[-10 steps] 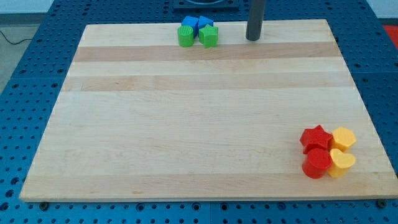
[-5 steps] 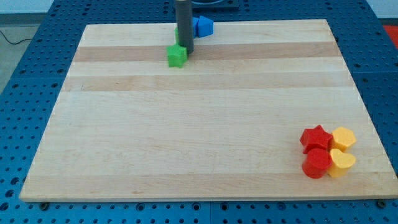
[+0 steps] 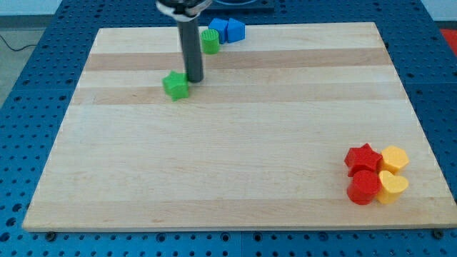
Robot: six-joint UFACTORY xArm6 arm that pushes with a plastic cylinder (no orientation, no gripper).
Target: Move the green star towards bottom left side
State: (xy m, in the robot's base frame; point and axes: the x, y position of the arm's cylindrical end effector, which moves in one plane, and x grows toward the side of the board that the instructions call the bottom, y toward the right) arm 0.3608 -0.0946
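The green star (image 3: 176, 86) lies on the wooden board (image 3: 228, 143) in the upper left-centre part. My tip (image 3: 193, 78) stands just to the star's upper right, touching or nearly touching it. The dark rod rises from there toward the view's top. A green cylinder (image 3: 210, 41) stands near the board's top edge, to the rod's upper right.
Two blue blocks (image 3: 227, 30) sit at the top edge next to the green cylinder. At the bottom right are a red star (image 3: 363, 158), a red cylinder (image 3: 364, 188), a yellow hexagon block (image 3: 394, 158) and a yellow heart (image 3: 391, 185), clustered together.
My tip has moved down and left from the top edge, and the green star has slid down-left away from the green cylinder and blue blocks.
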